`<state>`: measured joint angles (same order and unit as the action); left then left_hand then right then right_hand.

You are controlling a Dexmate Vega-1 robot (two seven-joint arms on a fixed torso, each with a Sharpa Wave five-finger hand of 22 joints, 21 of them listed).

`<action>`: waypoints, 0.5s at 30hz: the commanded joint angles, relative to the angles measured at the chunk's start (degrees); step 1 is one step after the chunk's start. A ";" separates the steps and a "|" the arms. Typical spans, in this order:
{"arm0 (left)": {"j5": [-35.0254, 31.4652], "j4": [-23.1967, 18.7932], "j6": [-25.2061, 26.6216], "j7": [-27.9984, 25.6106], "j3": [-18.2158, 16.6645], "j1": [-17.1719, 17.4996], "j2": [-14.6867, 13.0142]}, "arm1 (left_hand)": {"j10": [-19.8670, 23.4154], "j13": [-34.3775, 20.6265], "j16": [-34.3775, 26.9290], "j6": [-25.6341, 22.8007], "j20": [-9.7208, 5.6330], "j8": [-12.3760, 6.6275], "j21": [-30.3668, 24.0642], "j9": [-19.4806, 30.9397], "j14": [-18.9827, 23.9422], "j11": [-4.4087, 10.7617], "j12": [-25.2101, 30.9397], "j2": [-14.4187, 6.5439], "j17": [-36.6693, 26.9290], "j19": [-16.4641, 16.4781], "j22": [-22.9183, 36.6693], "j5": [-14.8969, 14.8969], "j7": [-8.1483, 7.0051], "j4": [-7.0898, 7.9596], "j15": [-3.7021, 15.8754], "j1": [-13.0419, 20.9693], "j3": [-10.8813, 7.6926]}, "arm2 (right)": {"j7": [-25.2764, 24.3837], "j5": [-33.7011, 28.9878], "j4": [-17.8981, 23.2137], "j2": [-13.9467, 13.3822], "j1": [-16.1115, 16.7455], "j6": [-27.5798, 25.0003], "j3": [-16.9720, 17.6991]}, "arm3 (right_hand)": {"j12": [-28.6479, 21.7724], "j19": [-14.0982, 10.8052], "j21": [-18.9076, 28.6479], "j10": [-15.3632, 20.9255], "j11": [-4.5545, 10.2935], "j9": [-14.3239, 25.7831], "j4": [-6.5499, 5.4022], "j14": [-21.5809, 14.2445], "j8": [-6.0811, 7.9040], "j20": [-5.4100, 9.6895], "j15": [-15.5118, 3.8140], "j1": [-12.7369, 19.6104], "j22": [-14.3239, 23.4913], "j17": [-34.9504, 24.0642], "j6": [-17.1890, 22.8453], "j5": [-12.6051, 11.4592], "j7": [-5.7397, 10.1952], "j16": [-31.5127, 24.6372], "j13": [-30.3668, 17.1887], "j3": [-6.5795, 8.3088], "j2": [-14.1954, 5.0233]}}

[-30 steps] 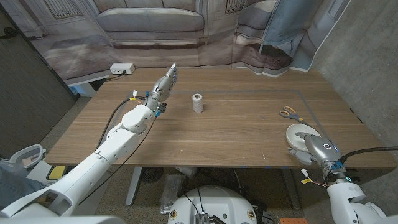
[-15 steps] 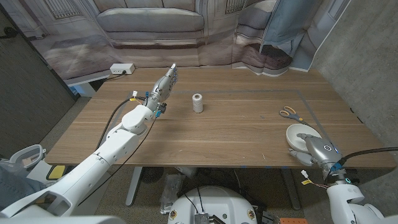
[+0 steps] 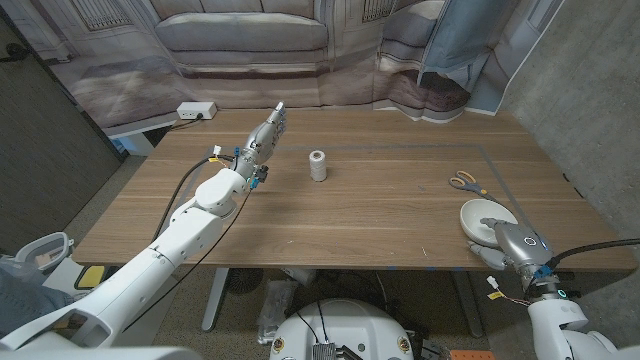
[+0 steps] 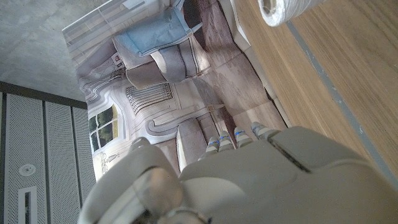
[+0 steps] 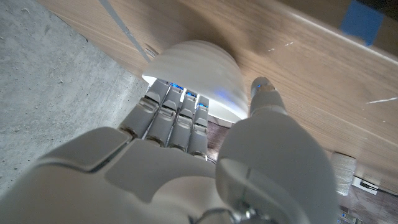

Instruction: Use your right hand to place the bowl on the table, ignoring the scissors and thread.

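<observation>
- The bowl (image 3: 487, 218) sits at the near right part of the tabletop (image 3: 380, 220), close to the front edge, with the right robot hand (image 3: 508, 243) at its near side.
- In the right wrist view the right robot hand (image 5: 180, 168) has its fingers (image 5: 177, 118) under or against one side of the bowl (image 5: 196, 74) and the thumb on the other, so it reads as open around the rim, not yet pinching it (whether the bowl's base already bears on the wood, I cannot tell).
- Step in hand, as I judge it: the reach to grasp the bowl, at or very near its end.
- The next move calls for the fingers to close on the rim without dragging the bowl; the bowl is close enough to the near edge that a snagged rim could tip it off.
- The scissors (image 3: 464, 183) lie just beyond the bowl, apart from it; the thread (image 3: 318, 165) stands well apart, mid-tabletop. Both are left alone.
- The left robot hand (image 3: 266, 135) is held out over the table left of centre, fingers straight and together, holding nothing.
</observation>
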<state>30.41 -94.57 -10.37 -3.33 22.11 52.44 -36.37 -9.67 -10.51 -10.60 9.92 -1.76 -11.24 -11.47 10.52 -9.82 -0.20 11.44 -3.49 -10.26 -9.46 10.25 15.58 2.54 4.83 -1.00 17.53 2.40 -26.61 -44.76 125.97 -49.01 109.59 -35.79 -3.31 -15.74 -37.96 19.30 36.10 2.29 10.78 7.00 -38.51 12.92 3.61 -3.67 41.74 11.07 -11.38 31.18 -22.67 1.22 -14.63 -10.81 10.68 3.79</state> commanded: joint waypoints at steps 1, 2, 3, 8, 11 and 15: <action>-0.06 -0.24 -0.02 -0.19 -0.09 0.31 -0.07 | -0.83 -0.12 -0.17 0.05 -1.12 -0.01 -0.04 0.22 -1.22 0.03 0.04 -0.33 -0.28 -0.71 0.15 -0.28 -0.17 0.26 -0.18 -0.12 0.30 | -3.41 1.96 -1.51 -1.40 -0.58 0.87 -0.63 | -0.53 -1.19 0.46 1.46 0.75 0.27 -0.41 -1.24 0.47 4.67 -5.68 0.30 0.31 -0.33 1.26 0.16 0.39 -0.37 -0.10 0.02 -0.79; -0.07 -0.18 -0.13 -0.18 -0.10 0.32 -0.05 | -0.84 -0.12 -0.17 0.06 -1.13 -0.01 -0.04 0.22 -1.21 0.02 0.03 -0.34 -0.28 -0.70 0.15 -0.28 -0.17 0.27 -0.18 -0.13 0.32 | -3.78 2.07 -1.61 -1.44 -0.66 0.98 -0.68 | -0.53 -1.35 0.52 1.53 0.85 0.27 -0.41 -1.35 0.49 4.75 -5.79 0.37 0.32 -0.34 1.40 0.18 0.55 -0.38 -0.10 0.04 -0.86; -0.05 -0.13 -0.20 -0.17 -0.12 0.33 -0.01 | -0.83 -0.12 -0.17 0.06 -1.12 -0.01 -0.04 0.22 -1.20 0.03 0.04 -0.34 -0.28 -0.70 0.15 -0.28 -0.17 0.28 -0.16 -0.14 0.33 | -4.20 2.14 -1.75 -1.50 -0.78 1.14 -0.77 | -0.54 -1.51 0.57 1.72 1.06 0.28 -0.40 -1.99 0.62 4.87 -6.01 0.52 0.35 -0.38 1.95 0.21 0.82 -0.55 -0.11 0.11 -1.07; -0.06 0.36 -0.68 -0.09 -0.13 0.21 0.26 | -0.83 -0.11 -0.18 0.07 -1.09 0.00 -0.03 0.22 -1.18 0.09 0.04 -0.36 -0.28 -0.75 0.15 -0.28 -0.18 0.32 -0.11 -0.19 0.41 | -5.53 2.54 -2.34 -1.79 -1.79 1.55 -1.47 | -1.01 -2.62 0.94 3.67 2.61 0.30 -0.20 -3.67 0.97 5.30 -6.96 1.35 0.45 -0.43 3.89 0.36 1.89 -0.78 -0.14 0.33 -1.61; -0.01 0.61 -0.90 -0.12 -0.16 0.21 0.42 | -0.77 -0.11 -0.18 0.06 -1.06 0.00 -0.03 0.22 -1.17 0.05 0.06 -0.38 -0.28 -0.74 0.15 -0.27 -0.20 0.34 -0.11 -0.20 0.45 | -5.85 2.70 -2.64 -2.26 -2.46 1.68 -1.97 | -1.28 -3.04 1.09 4.71 2.63 0.30 -0.16 -4.34 1.09 5.60 -7.55 1.76 0.51 -0.51 4.71 0.47 2.34 -0.88 -0.14 0.52 -2.07; 0.03 0.74 -0.85 -0.14 -0.23 0.16 0.41 | -0.76 -0.11 -0.18 0.05 -1.08 0.00 -0.05 0.22 -1.17 0.06 0.07 -0.39 -0.28 -0.72 0.15 -0.27 -0.20 0.36 -0.13 -0.22 0.49 | -6.32 2.75 -3.04 -2.58 -3.44 1.35 -2.90 | -1.66 -3.53 1.28 6.35 3.66 0.30 0.07 -5.44 1.45 6.08 -8.01 2.65 0.61 -0.77 6.53 0.69 3.40 -1.13 -0.15 0.82 -2.66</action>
<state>30.36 -94.47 -10.66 -3.44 22.04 52.63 -36.23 -9.67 -10.51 -10.60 9.92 -1.76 -11.24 -11.47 10.52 -9.82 -0.20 11.44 -3.49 -10.26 -9.46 10.25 15.58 2.55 4.96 -1.00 17.53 2.53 -30.79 -42.78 124.04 -50.62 108.03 -34.64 -4.63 -16.88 -40.84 19.97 41.24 5.54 10.78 6.80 -42.98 13.80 3.98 -4.37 43.86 11.35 -11.87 36.57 -22.17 4.00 -15.26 -10.80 10.95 1.68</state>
